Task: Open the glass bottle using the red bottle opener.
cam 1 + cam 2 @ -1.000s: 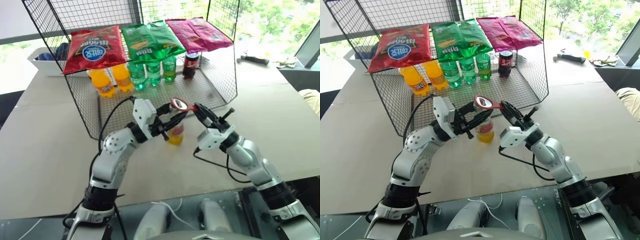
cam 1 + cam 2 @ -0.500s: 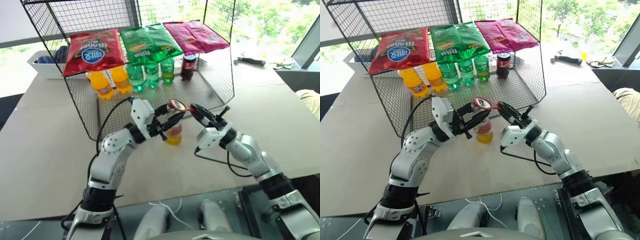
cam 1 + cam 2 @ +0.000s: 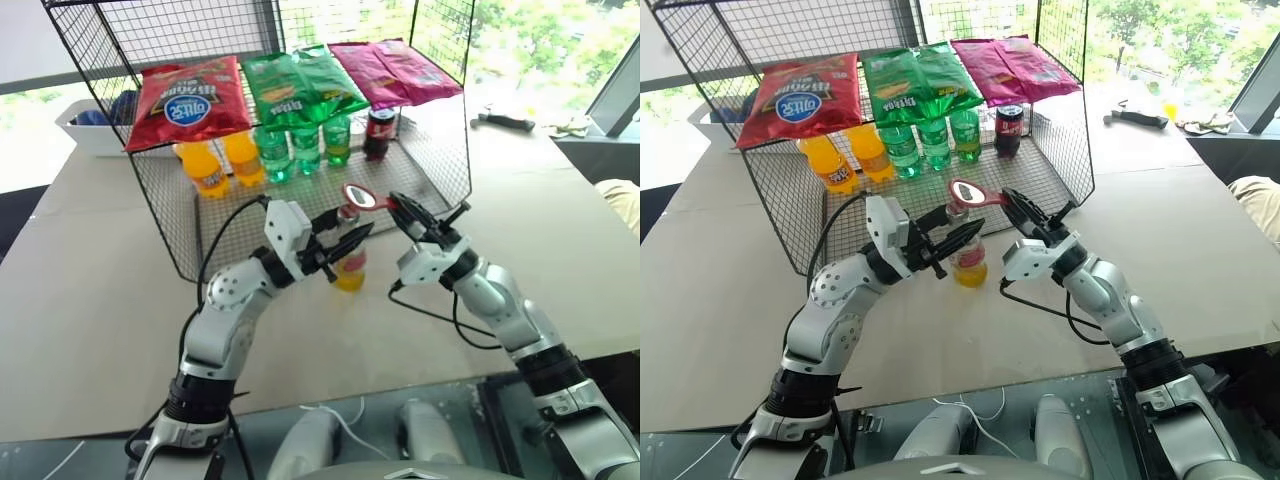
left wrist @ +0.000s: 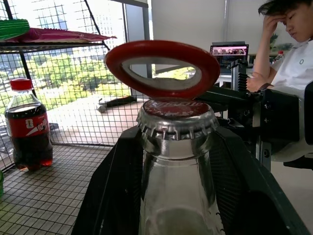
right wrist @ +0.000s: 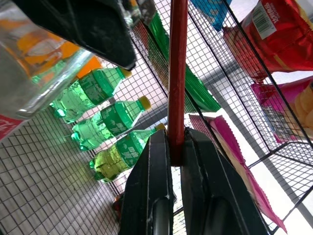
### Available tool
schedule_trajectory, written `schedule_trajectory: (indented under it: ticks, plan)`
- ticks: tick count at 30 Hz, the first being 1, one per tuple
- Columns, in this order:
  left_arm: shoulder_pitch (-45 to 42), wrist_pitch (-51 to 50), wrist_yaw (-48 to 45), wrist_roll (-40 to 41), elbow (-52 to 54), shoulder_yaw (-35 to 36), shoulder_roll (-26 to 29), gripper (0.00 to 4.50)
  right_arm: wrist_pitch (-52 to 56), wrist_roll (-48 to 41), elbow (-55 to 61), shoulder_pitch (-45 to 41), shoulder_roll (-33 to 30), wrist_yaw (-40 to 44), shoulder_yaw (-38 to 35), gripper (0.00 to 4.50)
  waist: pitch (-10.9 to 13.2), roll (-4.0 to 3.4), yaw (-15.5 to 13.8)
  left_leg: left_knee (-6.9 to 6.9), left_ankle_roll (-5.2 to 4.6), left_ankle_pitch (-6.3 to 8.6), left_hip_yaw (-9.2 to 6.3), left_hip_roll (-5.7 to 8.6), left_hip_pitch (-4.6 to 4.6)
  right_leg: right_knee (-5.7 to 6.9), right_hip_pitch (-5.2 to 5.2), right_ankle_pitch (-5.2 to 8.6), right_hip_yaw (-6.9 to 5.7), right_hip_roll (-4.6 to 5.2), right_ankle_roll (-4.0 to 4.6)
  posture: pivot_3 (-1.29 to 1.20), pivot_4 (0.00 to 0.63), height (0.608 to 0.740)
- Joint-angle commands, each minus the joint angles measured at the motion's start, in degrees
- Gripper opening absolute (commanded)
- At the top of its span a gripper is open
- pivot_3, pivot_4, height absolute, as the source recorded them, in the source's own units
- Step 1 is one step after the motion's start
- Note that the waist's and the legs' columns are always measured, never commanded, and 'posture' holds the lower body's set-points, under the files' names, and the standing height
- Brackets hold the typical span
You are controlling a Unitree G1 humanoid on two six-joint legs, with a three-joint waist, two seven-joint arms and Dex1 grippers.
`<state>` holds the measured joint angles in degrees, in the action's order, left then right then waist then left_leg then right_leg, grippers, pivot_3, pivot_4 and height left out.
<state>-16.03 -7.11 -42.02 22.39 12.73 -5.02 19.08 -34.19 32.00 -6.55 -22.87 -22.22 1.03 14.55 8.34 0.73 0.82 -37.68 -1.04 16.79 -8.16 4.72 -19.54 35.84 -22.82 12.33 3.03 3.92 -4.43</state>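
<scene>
Left wrist view — red bottle opener (image 4: pixel 162 68) above cap (image 4: pixel 177 120).

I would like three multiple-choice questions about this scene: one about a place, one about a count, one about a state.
1. Where is the ring of the red bottle opener?
A. just above the cap of the glass bottle
B. on the table
C. inside the wire rack

2. How many orange plastic bottles stand in the wire rack?
A. one
B. two
C. four

3. Is the bottle cap on?
A. yes
B. no, removed
C. no, lying on the table

Answers:
1 A, the left wrist view shows the ring over the cap.
2 B, two stand side by side.
3 A, the crimped cap sits on the neck.
</scene>
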Motion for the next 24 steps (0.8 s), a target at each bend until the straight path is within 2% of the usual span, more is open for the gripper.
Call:
schedule_trajectory:
  ticks: [1, 3, 4, 5, 7, 14, 24]
  plan:
    - [1.1, -1.3, 0.3, -1.8, -2.6, -0.8, 0.5, 1.43, -0.1, -1.1, 2.4, -0.1, 0.2, -0.5, -1.5, 0.0, 0.0, 0.0, 0.0, 0.03, 0.0, 0.0, -0.01, 0.0, 0.0, 0.0, -0.01, 0.0, 0.0, 0.0, 0.0, 0.0, 0.15, 0.74]
    - [1.1, -1.1, 0.3, -1.8, -2.7, -0.7, 0.6, 2.41, 0.2, -1.2, 2.5, -0.1, 0.4, -0.6, -1.4, 0.0, 0.0, -0.02, 0.0, 0.04, 0.0, 0.0, -0.01, 0.0, 0.0, 0.0, -0.02, 0.0, 0.0, 0.0, 0.0, 0.0, 0.15, 0.74]
    - [1.0, -1.1, 0.3, -1.9, -2.7, -0.7, 0.5, 2.75, 0.3, -1.3, 2.5, 0.0, 0.5, -0.6, -1.4, 0.0, 0.1, 0.0, 0.1, 0.05, 0.0, 0.0, 0.0, 0.01, 0.0, 0.0, -0.02, 0.0, 0.0, 0.0, 0.0, 0.0, 0.15, 0.74]
    - [1.0, -1.2, 0.2, -1.8, -2.7, -0.6, 0.5, 3.34, 0.3, -1.4, 2.4, 0.0, 0.5, -0.6, -1.5, 0.0, 0.1, 0.01, 0.1, 0.06, 0.01, -0.01, 0.0, 0.01, -0.18, 0.0, -0.23, 0.0, 0.01, 0.0, 0.0, 0.0, 0.15, 0.74]
    - [1.0, -1.1, 0.3, -2.2, -2.7, -0.5, 0.3, 4.06, 0.3, -1.5, 2.3, 0.0, 0.6, -0.6, -1.5, 0.0, 0.1, 0.07, 0.0, 0.06, 0.02, -0.02, 0.0, 0.01, -0.36, 0.02, -0.44, -0.01, 0.01, 0.0, 0.01, 0.0, 0.15, 0.74]
    - [0.8, -0.7, 0.2, -1.8, -2.2, 0.1, -0.3, 4.06, 0.3, -1.8, 2.0, 0.0, 0.5, -0.5, -1.7, 0.0, 0.1, 0.08, 0.0, 0.34, 0.07, -0.04, 0.07, 0.01, -0.77, -0.07, -0.98, 0.0, 0.09, 0.04, 0.02, 0.0, 0.15, 0.74]
    - [0.3, -2.0, -0.8, 1.0, 1.6, 1.1, -0.1, 4.06, 0.8, -2.2, 1.8, 0.7, 0.6, -0.5, -1.9, 0.0, 0.1, 0.08, 0.0, 0.33, 0.08, -0.06, 0.06, 0.01, -0.79, -0.06, -0.98, 0.0, 0.08, 0.04, 0.02, 0.0, 0.15, 0.74]
